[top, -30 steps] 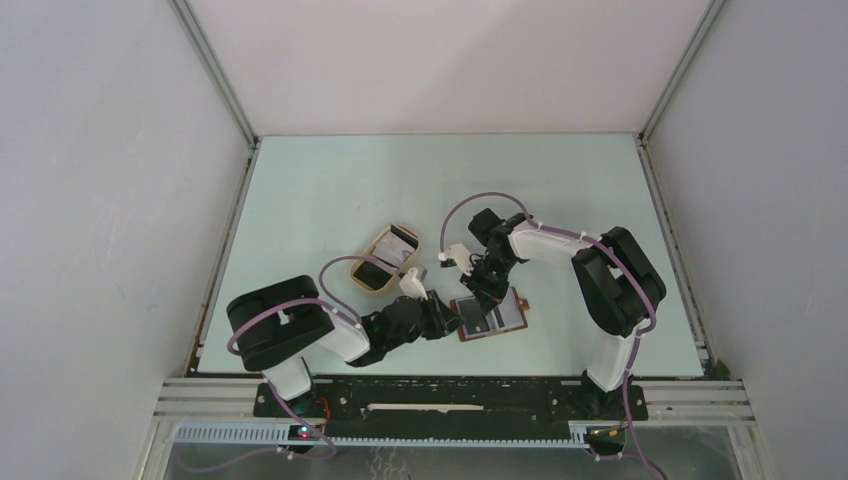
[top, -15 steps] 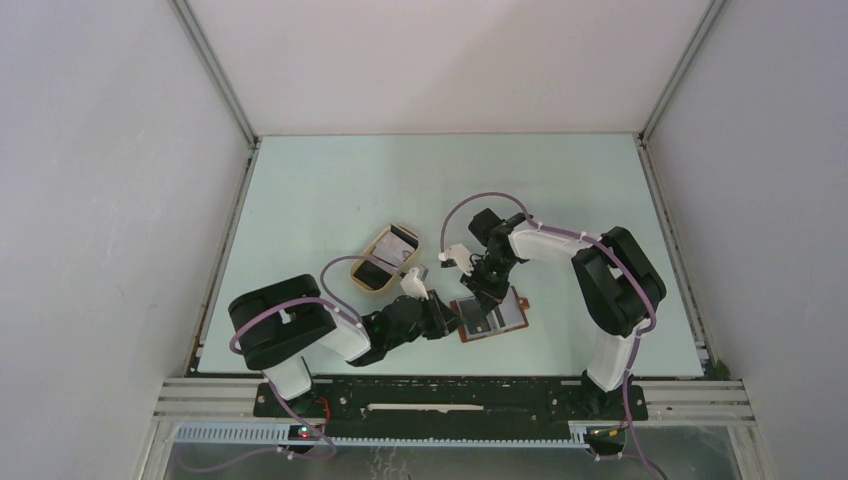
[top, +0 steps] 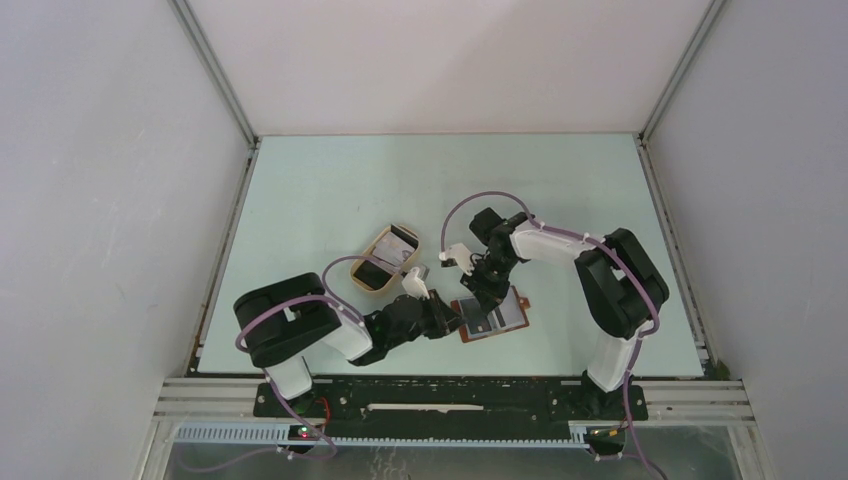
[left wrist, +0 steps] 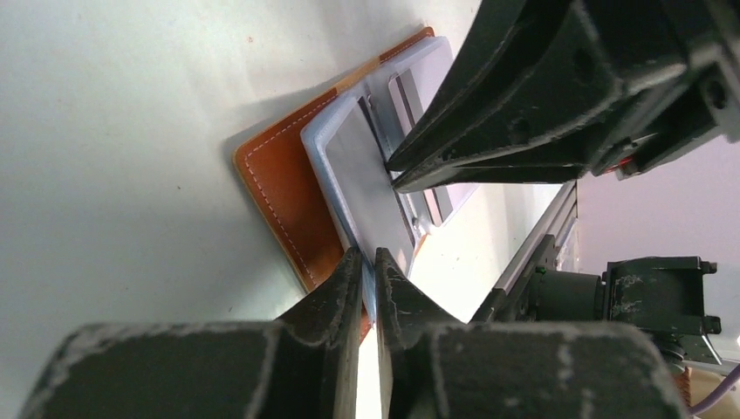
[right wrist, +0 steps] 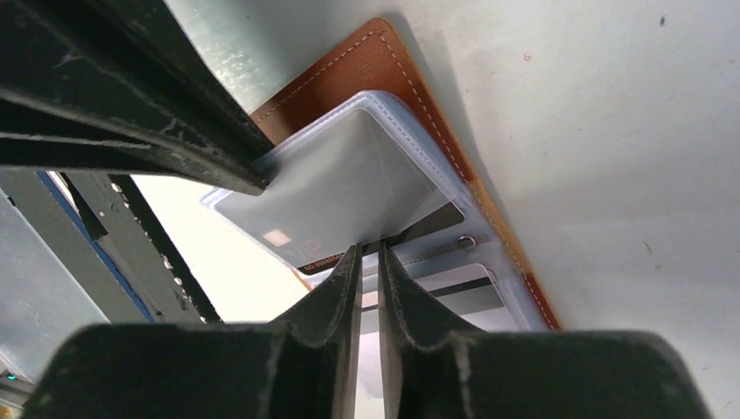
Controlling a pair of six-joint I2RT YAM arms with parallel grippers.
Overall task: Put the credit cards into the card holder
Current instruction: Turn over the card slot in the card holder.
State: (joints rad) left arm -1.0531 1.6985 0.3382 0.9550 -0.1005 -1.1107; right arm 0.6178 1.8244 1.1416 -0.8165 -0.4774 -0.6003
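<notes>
The reddish-brown card holder lies open on the table near the front, its clear sleeves up; it also shows in the left wrist view and the right wrist view. My left gripper is shut on the edge of a clear sleeve. My right gripper is slightly open at a grey credit card that lies partly inside that sleeve. Another whitish card with a dark stripe sits in a lower sleeve. Further cards lie in the tray.
An oval tan tray with a whitish and a dark card stands just left of and behind the card holder. The two grippers' fingers nearly touch over the holder. White walls and metal rails border the table.
The left arm's elbow has shifted slightly right. Both grippers stay at the card holder; the left one has closed and the right one has opened slightly.
</notes>
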